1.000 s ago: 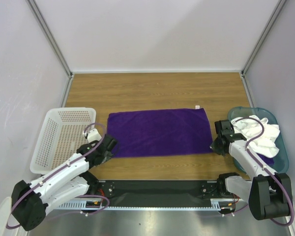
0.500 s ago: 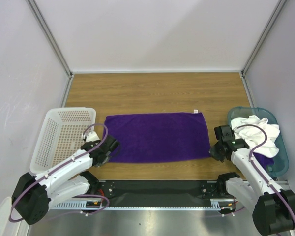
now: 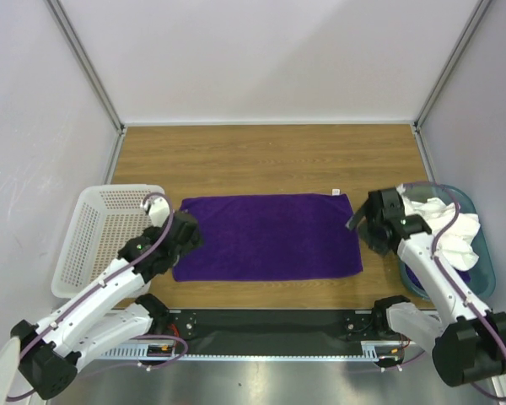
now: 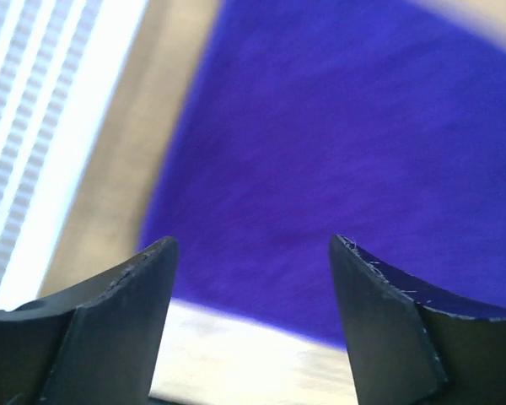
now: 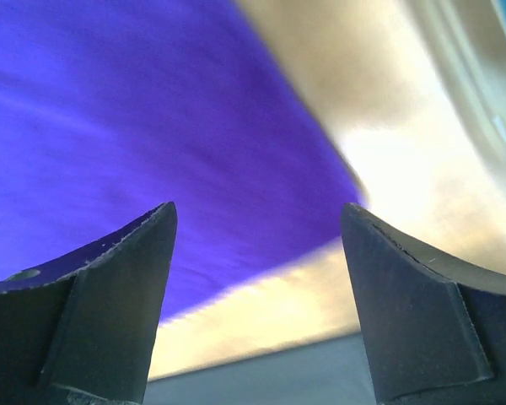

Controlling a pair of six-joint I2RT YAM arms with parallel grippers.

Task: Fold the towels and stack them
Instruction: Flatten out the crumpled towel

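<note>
**Operator:** Report gripper condition.

**Arm:** My left gripper [image 3: 185,234] stands with its jaws spread and nothing between them. My right gripper [image 3: 360,226] is the same: spread and empty.

**Operator:** Location of the workpiece?

**Arm:** The purple towel [image 3: 266,236] lies flat and unfolded on the table [image 3: 261,156]. It is midway between the left and right edges and closer to the near edge than to the far one. Its white tag [image 3: 338,192] sits at the cloth's far right corner. A white towel [image 3: 462,228] lies heaped in the teal bin [image 3: 484,253] at the right edge. The basket [image 3: 76,253] stands at the left edge.

**Operator:** Orientation relative to the grippers?

**Arm:** The long axis runs left to right, parallel to the near edge. My left gripper is at the left short edge, and my right gripper is at the right short edge. Each wrist view shows a near corner of the cloth just ahead of the fingers. Neither arm is nearer overall, since each has its own end.

**Operator:** Consequence for the next move?

**Arm:** In my judgement, the fold calls for both arms. Each should pinch its own end.
</note>
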